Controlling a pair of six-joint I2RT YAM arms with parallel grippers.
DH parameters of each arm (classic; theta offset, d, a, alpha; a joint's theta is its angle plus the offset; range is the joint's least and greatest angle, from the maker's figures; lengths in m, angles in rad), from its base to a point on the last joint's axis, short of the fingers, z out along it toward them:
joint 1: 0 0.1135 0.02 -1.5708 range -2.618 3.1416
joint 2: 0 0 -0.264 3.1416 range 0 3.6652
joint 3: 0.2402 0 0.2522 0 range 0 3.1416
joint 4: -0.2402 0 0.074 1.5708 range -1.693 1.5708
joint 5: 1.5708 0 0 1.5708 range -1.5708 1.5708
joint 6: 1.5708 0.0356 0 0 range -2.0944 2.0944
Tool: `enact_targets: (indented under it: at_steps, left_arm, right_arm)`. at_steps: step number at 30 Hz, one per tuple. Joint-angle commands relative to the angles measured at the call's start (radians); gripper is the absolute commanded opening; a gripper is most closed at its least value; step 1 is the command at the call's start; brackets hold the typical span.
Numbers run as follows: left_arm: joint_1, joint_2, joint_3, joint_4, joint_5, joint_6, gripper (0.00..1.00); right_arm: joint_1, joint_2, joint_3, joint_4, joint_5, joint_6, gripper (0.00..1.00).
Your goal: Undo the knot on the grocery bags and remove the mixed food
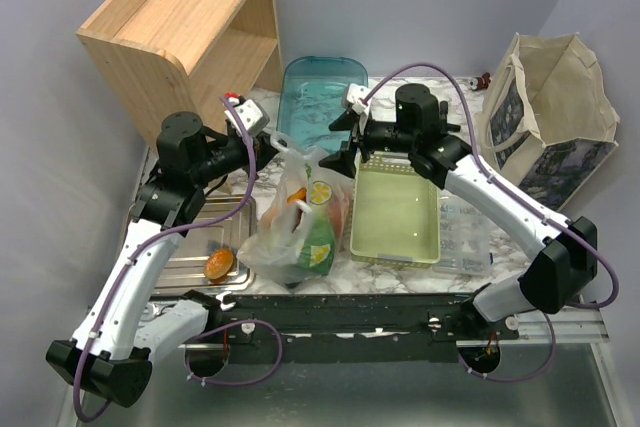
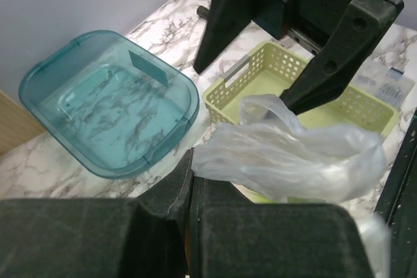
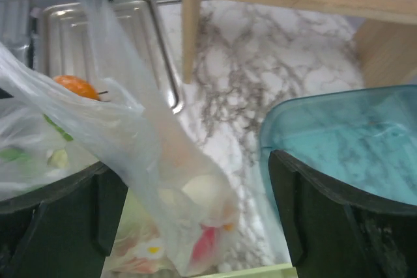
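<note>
Left pincer [image 2: 189,175] clenched on the bag's [image 1: 288,237] handle film. Right pincer [image 3: 192,183] released, jaws wide; a strip of bag runs up between them, ungripped. Bag sits on the desk [image 3: 260,56] between both pincers: translucent, crumpled, food [image 1: 320,232] inside.

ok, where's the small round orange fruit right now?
Top view, left side: the small round orange fruit lies on the flat steel tray near its front right corner, just left of the translucent whitish plastic grocery bag.

bag [image 3: 150,161] contents smeared behind plastic, tray [image 3: 58,37] half hidden by bag, shelf [image 1: 190,17] cut off at top edge
</note>
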Motion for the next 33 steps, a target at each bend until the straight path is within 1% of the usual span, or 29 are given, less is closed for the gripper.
enact_targets:
  at_steps: [1, 3, 4, 6, 9, 11, 14, 17, 18, 19, 20, 21, 22, 23, 24, 25, 28, 30, 33]
  left_arm:
    - [-0.019, 0.049, 0.058, -0.013, -0.059, -0.161, 0.00]
    - [-0.024, 0.059, 0.063, -0.013, -0.091, -0.185, 0.00]
    - [-0.024, 0.063, 0.065, -0.014, -0.115, -0.198, 0.00]
    - [-0.024, 0.068, 0.067, -0.012, -0.152, -0.204, 0.00]
    - [-0.025, 0.076, 0.068, -0.003, -0.165, -0.204, 0.00]
    - [-0.025, 0.080, 0.069, 0.001, -0.159, -0.209, 0.00]
    - [-0.030, 0.079, 0.068, 0.000, -0.148, -0.210, 0.00]
    - [-0.031, 0.071, 0.064, -0.010, -0.132, -0.193, 0.00]
    - [-0.031, 0.067, 0.059, -0.016, -0.130, -0.187, 0.00]
    - [-0.031, 0.061, 0.056, -0.025, -0.130, -0.175, 0.00]
    - [-0.031, 0.056, 0.052, -0.032, -0.134, -0.166, 0.00]
    - [-0.030, 0.051, 0.051, -0.045, -0.143, -0.154, 0.00]
    - [-0.027, 0.050, 0.053, -0.058, -0.155, -0.142, 0.00]
    - [-0.022, 0.050, 0.060, -0.075, -0.155, -0.130, 0.00]
    - [-0.015, 0.050, 0.066, -0.090, -0.154, -0.111, 0.00]
    - [-0.013, 0.050, 0.071, -0.104, -0.162, -0.079, 0.00]
    - [-0.006, 0.075, 0.093, -0.128, -0.244, -0.015, 0.00]
    - [0.009, 0.128, 0.133, -0.155, -0.312, 0.020, 0.00]
    - [0.043, 0.216, 0.211, -0.174, -0.341, 0.052, 0.00]
  right_arm:
    - [0.004, 0.021, 0.131, -0.027, 0.162, 0.233, 1.00]
    - [0.023, -0.013, 0.113, -0.017, 0.203, 0.301, 1.00]
    - [0.043, -0.044, 0.077, 0.014, 0.243, 0.317, 1.00]
    - [0.098, -0.101, 0.011, 0.072, 0.320, 0.320, 1.00]
    - [0.190, -0.144, -0.048, 0.113, 0.417, 0.286, 1.00]
    - [0.258, -0.133, -0.059, 0.123, 0.547, 0.246, 1.00]
    - [0.324, -0.085, -0.050, 0.161, 0.717, 0.181, 1.00]
    - [0.335, -0.042, -0.060, 0.260, 0.902, 0.125, 1.00]
    - [0.335, -0.032, -0.065, 0.279, 0.944, 0.091, 0.98]
    - [0.334, -0.027, -0.068, 0.285, 0.986, 0.071, 0.92]
    - [0.332, -0.026, -0.069, 0.276, 1.015, 0.058, 0.81]
    - [0.323, -0.028, -0.067, 0.247, 1.014, 0.055, 0.65]
    - [0.314, -0.037, -0.066, 0.205, 1.012, 0.065, 0.40]
    - [0.304, -0.049, -0.067, 0.175, 1.005, 0.079, 0.19]
    - [0.295, -0.063, -0.075, 0.134, 0.990, 0.088, 0.03]
    - [0.279, -0.081, -0.086, 0.106, 0.965, 0.096, 0.01]
    - [0.216, -0.140, -0.123, -0.013, 0.847, 0.122, 0.01]
    - [0.173, -0.171, -0.139, -0.078, 0.737, 0.132, 0.01]
    - [0.131, -0.195, -0.145, -0.148, 0.584, 0.141, 0.01]
